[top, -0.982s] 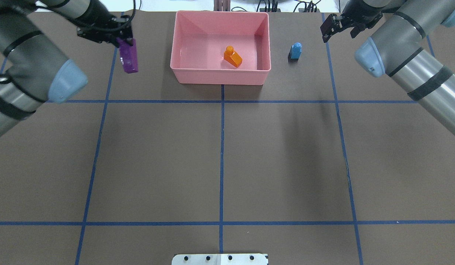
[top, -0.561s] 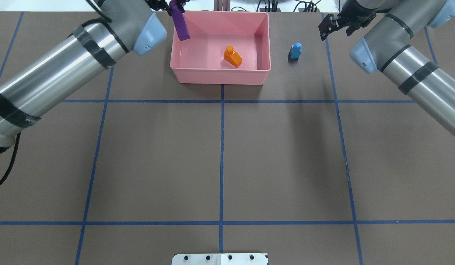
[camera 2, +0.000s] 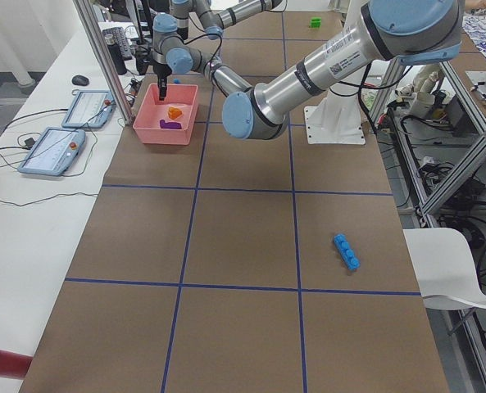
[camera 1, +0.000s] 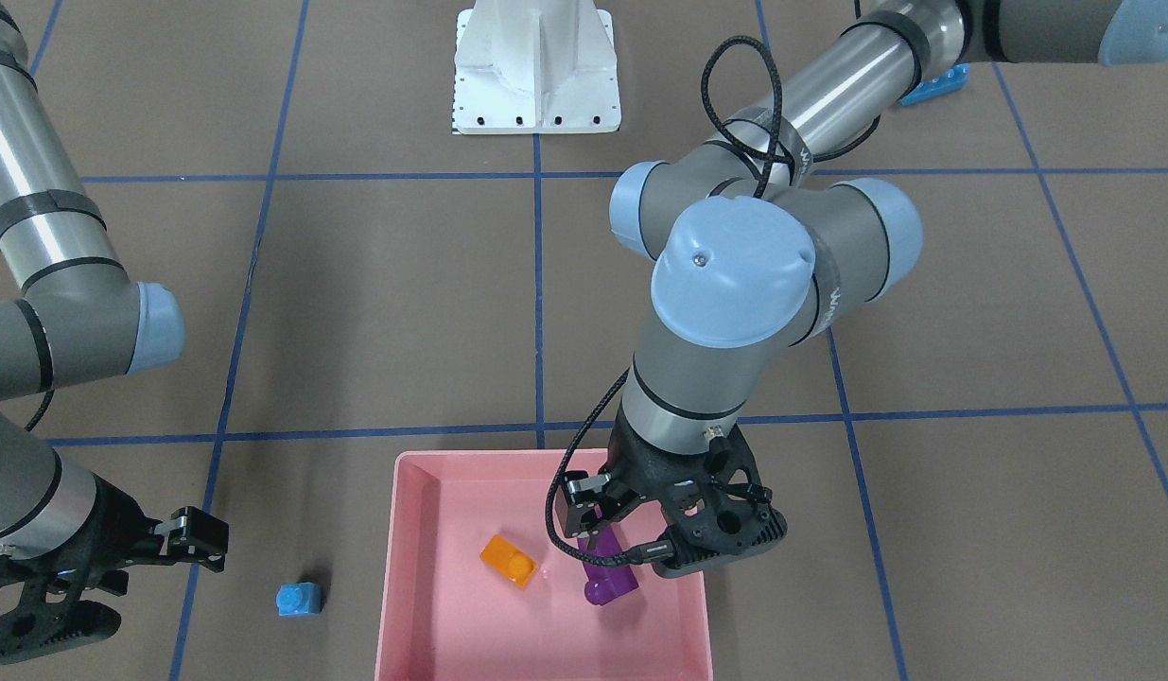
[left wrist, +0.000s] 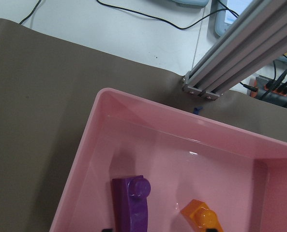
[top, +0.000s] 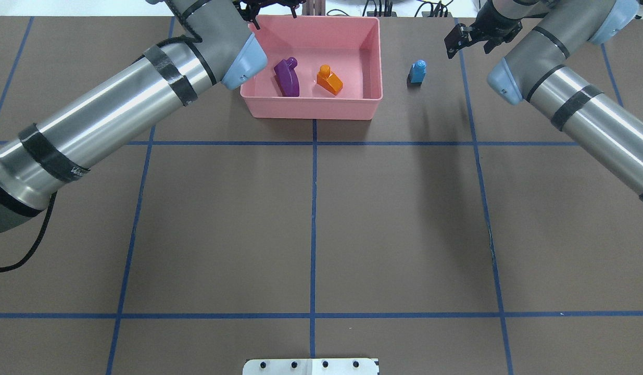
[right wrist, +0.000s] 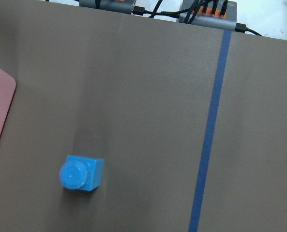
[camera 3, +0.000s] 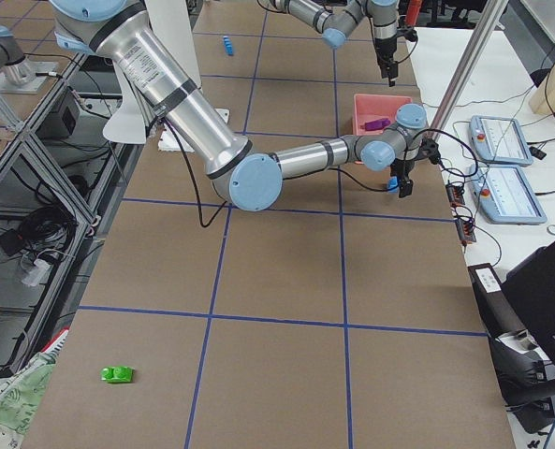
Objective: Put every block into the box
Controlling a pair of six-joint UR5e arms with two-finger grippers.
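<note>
As the left gripper (top: pixel 272 9) and right gripper (top: pixel 469 42) stand wide open, empty, we count one box (top: pixel 311 107) holding purple wedge (top: pixel 286 78) and orange block (top: pixel 329 79), one small blue block (top: pixel 417 72) at its 3 o'clock.

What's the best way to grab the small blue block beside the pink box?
Probably come straight down with the right gripper and pinch the small blue block across its flat square body, below the round top stud. It stands upright, apart from the box.
</note>
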